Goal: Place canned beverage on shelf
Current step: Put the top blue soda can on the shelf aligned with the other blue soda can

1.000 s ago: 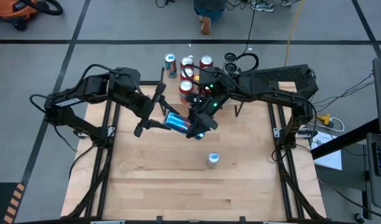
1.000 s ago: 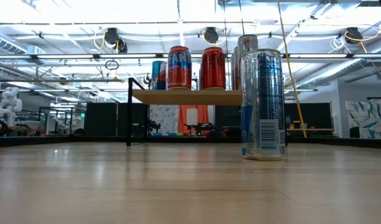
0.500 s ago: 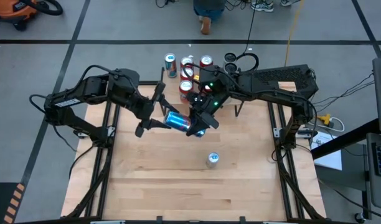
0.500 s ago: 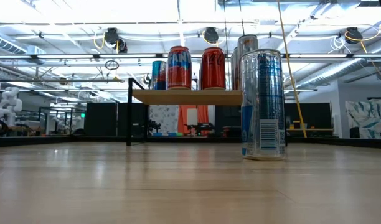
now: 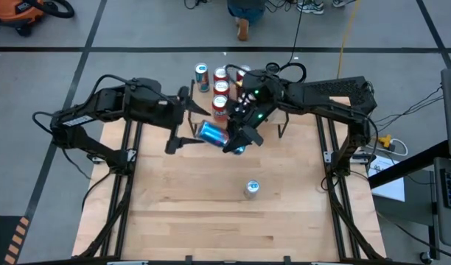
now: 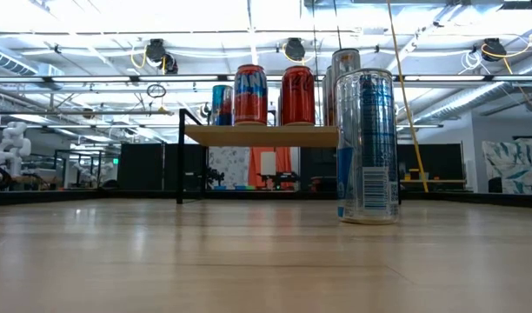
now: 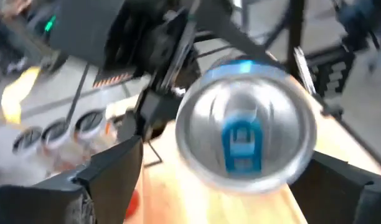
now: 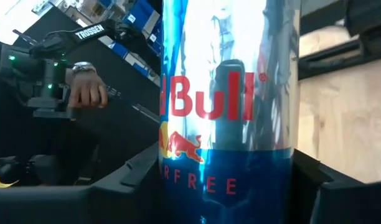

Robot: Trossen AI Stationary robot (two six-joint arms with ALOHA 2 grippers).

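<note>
Over table centre: handover of can, mid-air.
Shelf: small low wood-top shelf on thin black legs (image 6: 259,135), w/ several upright cans (image 6: 250,94).
Right gripper (image 5: 236,140): clamped on slim blue-silver drink can (image 5: 213,134), lying sideways.
Left gripper (image 5: 183,121): fingers spread wide, off can.
Risk: tilted can could clip shelf cans when lowered.

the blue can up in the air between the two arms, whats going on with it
A handover, by the look of it. The right pincer is shut on the blue can, held on its side above the table. The left pincer stands open beside the can's end. Several cans already stand on the shelf, and one tall can waits upright on the table.
</note>
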